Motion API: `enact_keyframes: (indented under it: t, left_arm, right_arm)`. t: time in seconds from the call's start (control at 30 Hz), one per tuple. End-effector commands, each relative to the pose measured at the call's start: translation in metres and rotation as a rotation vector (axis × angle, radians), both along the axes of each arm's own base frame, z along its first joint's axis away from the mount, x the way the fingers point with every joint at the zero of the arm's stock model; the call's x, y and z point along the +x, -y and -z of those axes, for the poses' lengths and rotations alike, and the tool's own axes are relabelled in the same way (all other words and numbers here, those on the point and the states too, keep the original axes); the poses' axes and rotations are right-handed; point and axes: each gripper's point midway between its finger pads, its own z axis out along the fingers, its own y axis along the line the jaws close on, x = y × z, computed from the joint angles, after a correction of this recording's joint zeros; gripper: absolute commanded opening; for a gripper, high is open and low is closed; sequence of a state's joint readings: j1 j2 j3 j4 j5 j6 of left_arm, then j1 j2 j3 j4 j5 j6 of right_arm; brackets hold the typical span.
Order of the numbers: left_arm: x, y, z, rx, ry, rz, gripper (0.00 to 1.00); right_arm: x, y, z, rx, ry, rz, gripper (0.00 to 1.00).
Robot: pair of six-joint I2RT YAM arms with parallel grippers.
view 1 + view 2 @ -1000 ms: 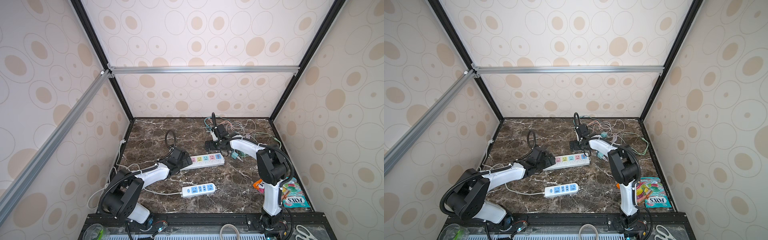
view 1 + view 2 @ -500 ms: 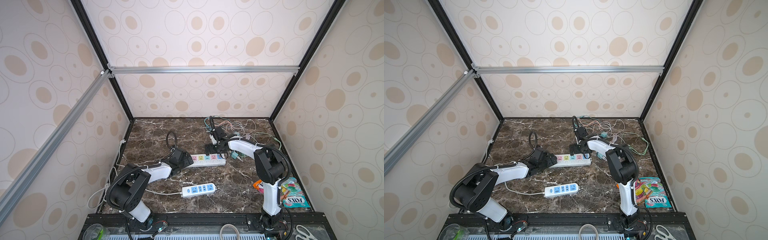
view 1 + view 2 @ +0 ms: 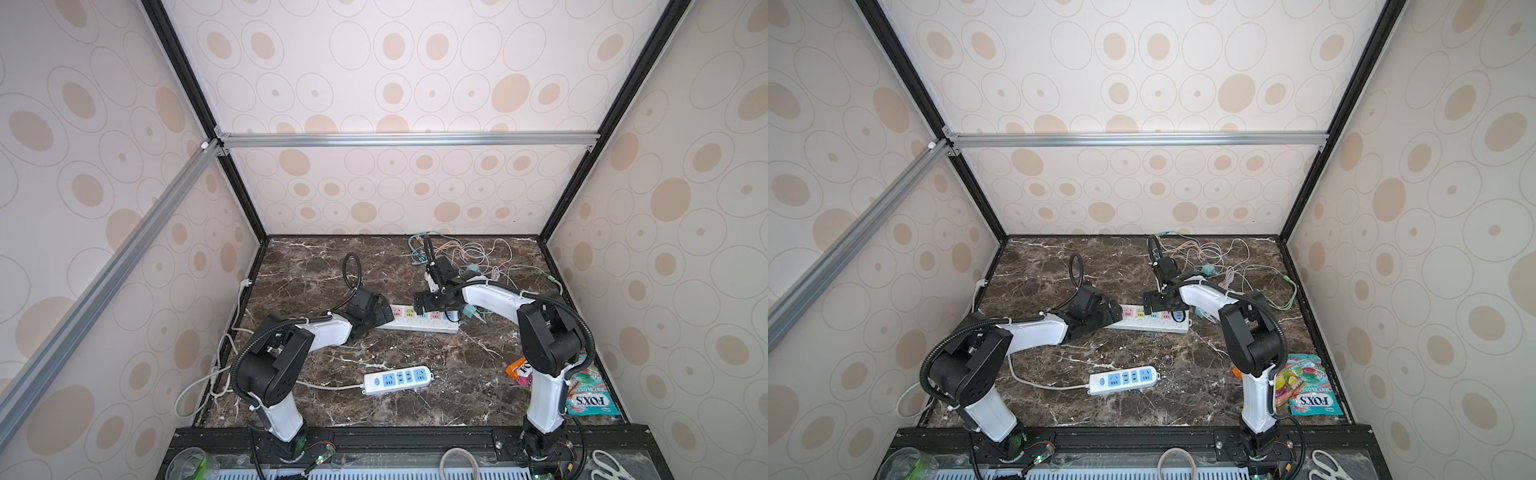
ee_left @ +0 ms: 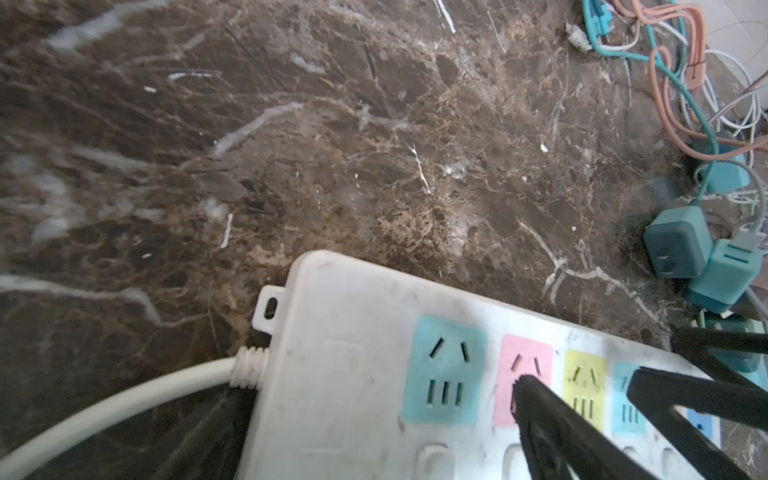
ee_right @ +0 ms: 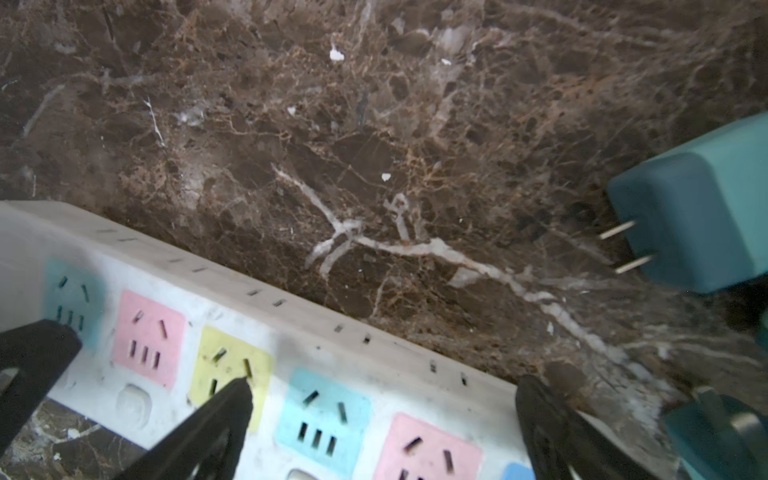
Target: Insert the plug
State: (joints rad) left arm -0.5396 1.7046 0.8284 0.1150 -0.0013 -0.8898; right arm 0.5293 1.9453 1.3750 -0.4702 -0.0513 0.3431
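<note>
My left pincer [image 3: 386, 312] and right pincer [image 3: 419, 306] gape empty over the multicoloured power strip [image 3: 415, 326] on the brown marble tabletop [image 3: 415, 357], with circle-patterned walls [image 3: 395, 187] around.

Top pair overhead, facing down; wrist cameras close, sharing power strip [image 4: 353, 374].

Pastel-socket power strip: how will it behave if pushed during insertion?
The power strip looks rigid and flat, so it probably won't flex or tip. On the glossy marble table it may well slide. Its thick white cord at one end could make it pivot rather than move straight.
</note>
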Motion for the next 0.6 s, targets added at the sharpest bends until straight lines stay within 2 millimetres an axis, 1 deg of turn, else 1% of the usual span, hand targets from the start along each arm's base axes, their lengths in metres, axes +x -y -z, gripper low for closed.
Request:
enact_keyframes:
  t: [0.0, 0.17, 0.3, 0.43, 0.5, 0.57]
  left_arm:
    - [-0.021, -0.013, 0.006, 0.043, -0.062, -0.002, 0.98]
    - [-0.020, -0.026, -0.018, 0.093, -0.005, -0.024, 0.98]
    - [-0.016, -0.029, -0.037, 0.118, 0.042, -0.018, 0.98]
    - [-0.013, -0.022, -0.055, 0.189, 0.087, 0.001, 0.98]
    - [-0.013, -0.013, -0.062, 0.226, 0.103, 0.024, 0.98]
    - [-0.014, -0.003, -0.065, 0.233, 0.111, 0.051, 0.98]
  right_arm:
    - [-0.003, 0.000, -0.019, 0.007, 0.035, -0.009, 1.00]
    - [0.002, 0.002, -0.043, 0.028, 0.116, 0.002, 1.00]
    - [0.005, 0.011, -0.062, 0.046, 0.202, 0.065, 1.00]
    - [0.004, 0.023, -0.075, 0.061, 0.282, 0.114, 1.00]
    - [0.001, 0.032, -0.080, 0.048, 0.307, 0.148, 1.00]
    - [-0.002, 0.043, -0.086, 0.028, 0.333, 0.183, 1.00]
